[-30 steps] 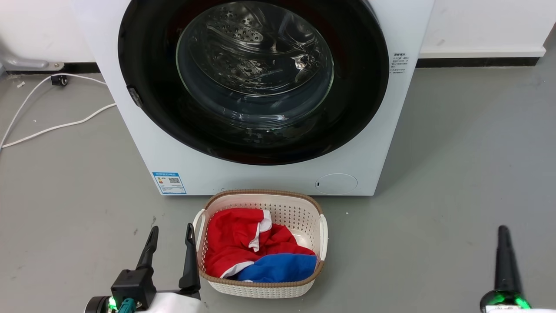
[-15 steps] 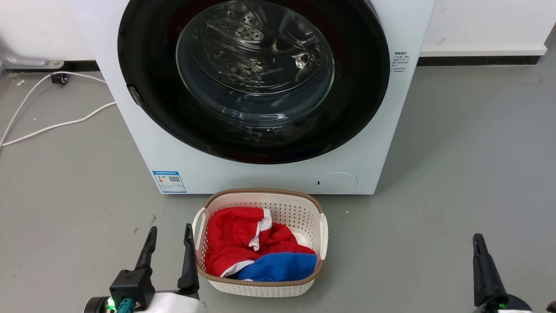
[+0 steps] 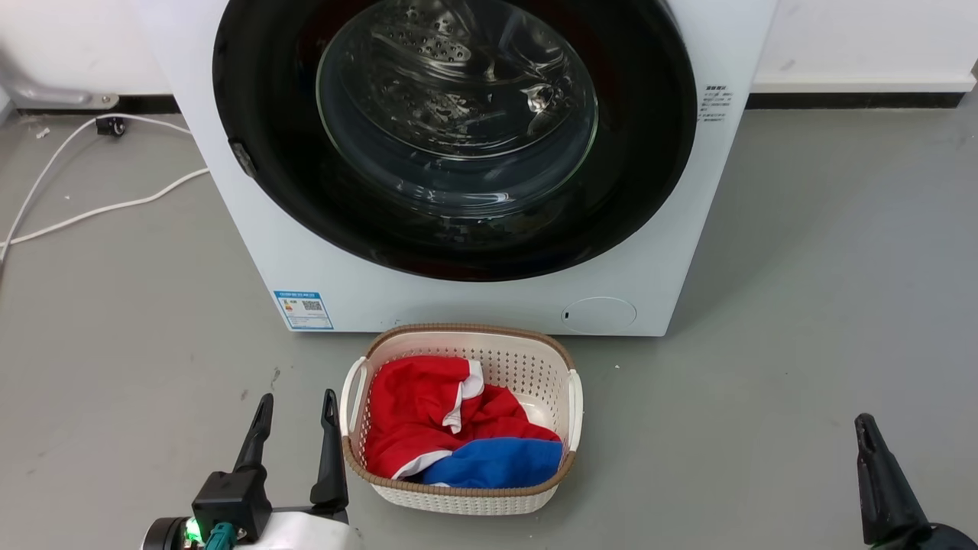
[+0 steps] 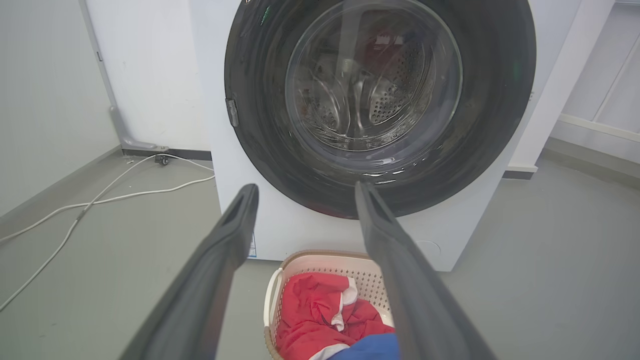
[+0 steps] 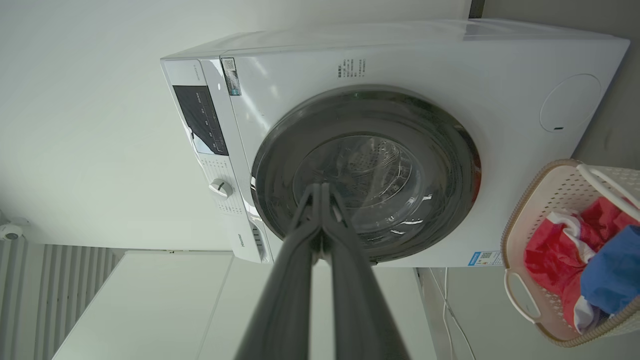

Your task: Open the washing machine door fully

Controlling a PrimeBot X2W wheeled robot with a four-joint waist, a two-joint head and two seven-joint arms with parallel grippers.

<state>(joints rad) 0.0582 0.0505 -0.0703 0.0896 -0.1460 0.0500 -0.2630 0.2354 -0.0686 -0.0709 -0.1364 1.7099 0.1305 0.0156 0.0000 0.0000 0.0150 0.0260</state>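
The washing machine (image 3: 474, 305) is a white front-loader right ahead of me. The washing machine door (image 3: 260, 114), glossy black with a bulging glass window, lies shut flush against the front. A small latch (image 3: 242, 159) sits on its left edge. My left gripper (image 3: 298, 397) is held level high above the floor, well short of the machine, open and empty. In the left wrist view the left gripper (image 4: 306, 190) points at the door (image 4: 500, 100). My right gripper (image 3: 863, 424) is at the lower right, far from the machine. In the right wrist view the right gripper (image 5: 320, 187) is shut on nothing, with the door (image 5: 440, 165) beyond.
A cream laundry basket (image 3: 470, 332) holding red, white and blue clothes stands on the grey floor just in front of the machine, right of my left gripper. A white cable (image 3: 99, 206) trails over the floor at the left. A white wall runs behind the machine.
The head view has shifted a little, so the scene sits further right. My right gripper has dropped lower in that view. The left gripper and the door look unchanged.
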